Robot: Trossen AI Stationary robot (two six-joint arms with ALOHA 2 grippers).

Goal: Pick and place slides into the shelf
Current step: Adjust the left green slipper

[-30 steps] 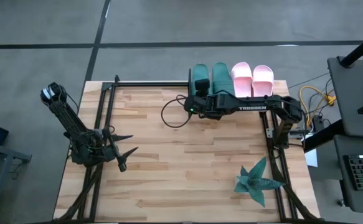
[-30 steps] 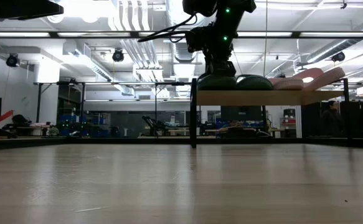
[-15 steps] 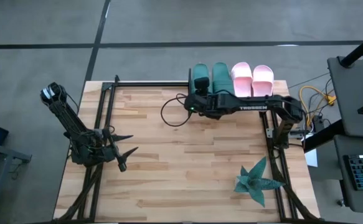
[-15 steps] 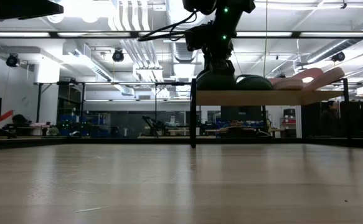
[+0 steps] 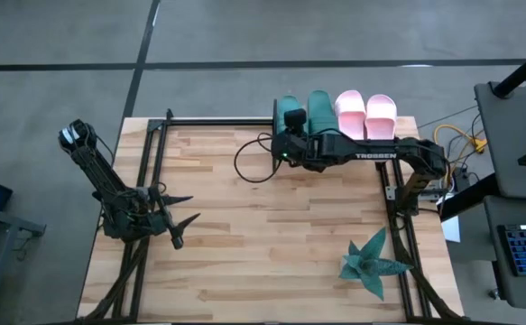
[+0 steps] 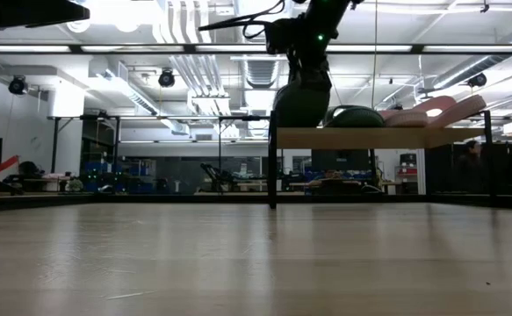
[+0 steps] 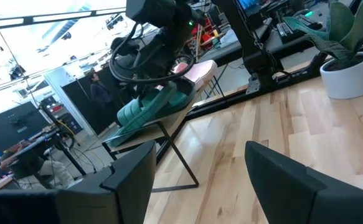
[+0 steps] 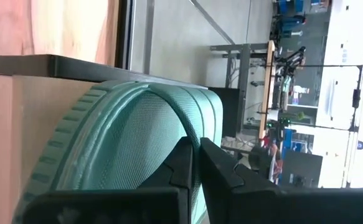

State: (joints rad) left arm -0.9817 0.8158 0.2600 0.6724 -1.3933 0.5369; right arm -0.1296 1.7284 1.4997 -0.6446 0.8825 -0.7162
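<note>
At the upper middle of the high view, the right gripper (image 5: 290,122) has pressed its fingers together against the leftmost teal slide (image 5: 289,106) on the shelf (image 6: 361,137), tilting it. All four slides sit shelved; left gripper (image 5: 174,221) waits spread, lower left.

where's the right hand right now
In the high view the right hand is shut at the far edge of the table, over the leftmost teal slide on the shelf.
</note>
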